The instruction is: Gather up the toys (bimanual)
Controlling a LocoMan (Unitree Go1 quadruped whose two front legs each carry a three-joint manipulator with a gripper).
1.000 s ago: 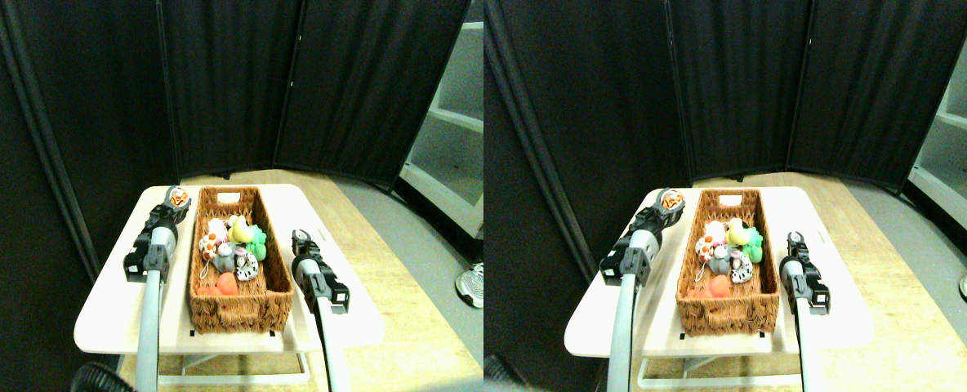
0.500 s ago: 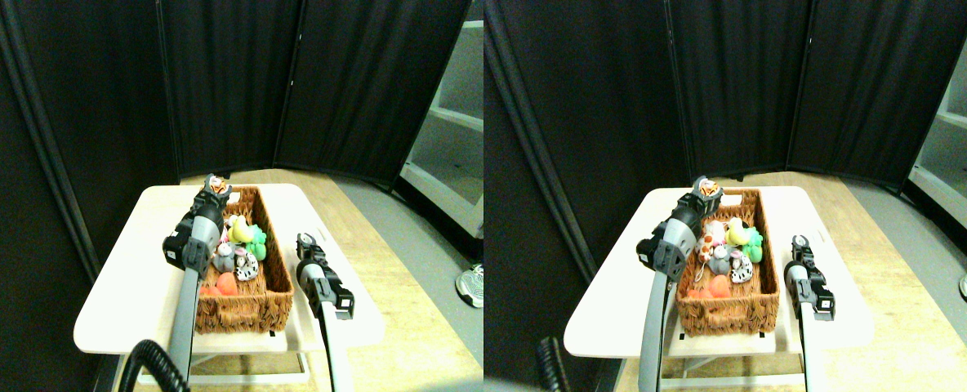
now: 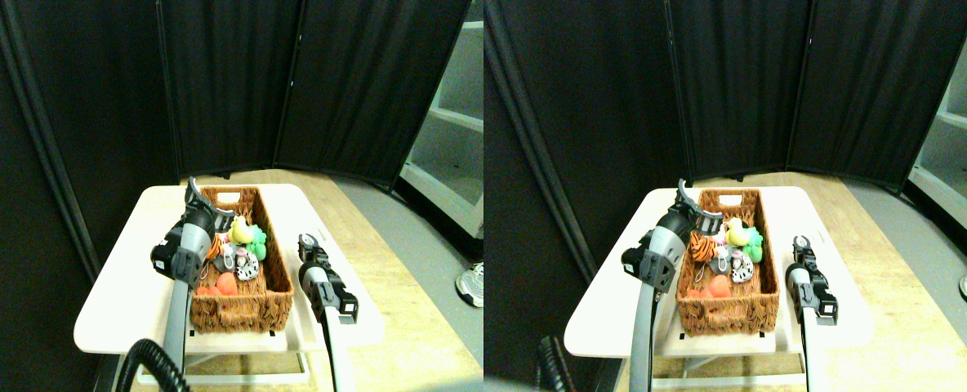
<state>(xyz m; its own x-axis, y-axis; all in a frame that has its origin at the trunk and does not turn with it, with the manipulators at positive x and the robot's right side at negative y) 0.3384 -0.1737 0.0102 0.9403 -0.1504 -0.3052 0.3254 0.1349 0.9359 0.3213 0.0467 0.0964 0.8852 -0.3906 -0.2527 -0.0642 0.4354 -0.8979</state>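
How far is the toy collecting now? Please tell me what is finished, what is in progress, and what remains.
Done: a pile of toys lies in the wicker basket, with the tiger-striped toy among them. In hand: the left end effector stands open above the basket, holding nothing; the right end effector waits beside the basket. Left: no toy shows on the white table, so little seems to remain.

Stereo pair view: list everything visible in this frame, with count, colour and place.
Long brown woven wicker basket: one, centre of table.
Small soft toy animals: a pile inside the basket, exact count unclear; tiger-striped toy at the left wall, yellow toy, green toy, black-and-white spotted toy, grey toy, orange toy nearest.
Pale low table: one, on the wooden floor.
Black curtain: one, behind.
White shelf unit: one, far right.
Person's shoe: one, right edge.
Left gripper: open, above the basket's left rim.
Right gripper: right of the basket.
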